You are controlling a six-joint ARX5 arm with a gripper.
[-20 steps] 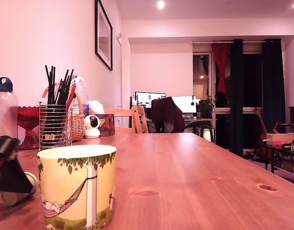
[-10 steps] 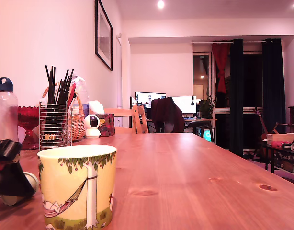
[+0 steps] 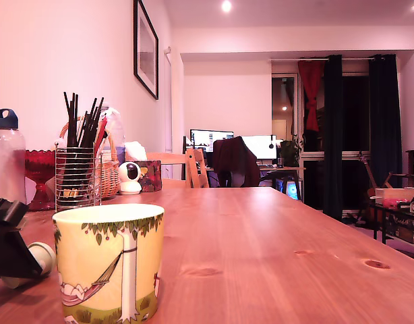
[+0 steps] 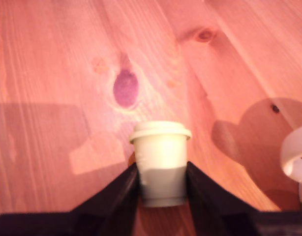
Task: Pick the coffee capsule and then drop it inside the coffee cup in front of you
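Warm pink light falls over a long wooden worktop, with a wire-mesh holder of black sticks against the wall at the exterior view's left and a dim sitting area far behind. At the near left edge of that view the end effector sits low beside the coffee cup, and over the last second it has moved down slightly and closed on the coffee capsule, its rimmed end now showing clear of the cup's side. The wrist view shows both dark fingers pressed against the capsule's lower body, so the end effector is closed on it, only capsule-wide apart. That suggests the grasp has taken; the lift and the carry over the cup's rim remain.
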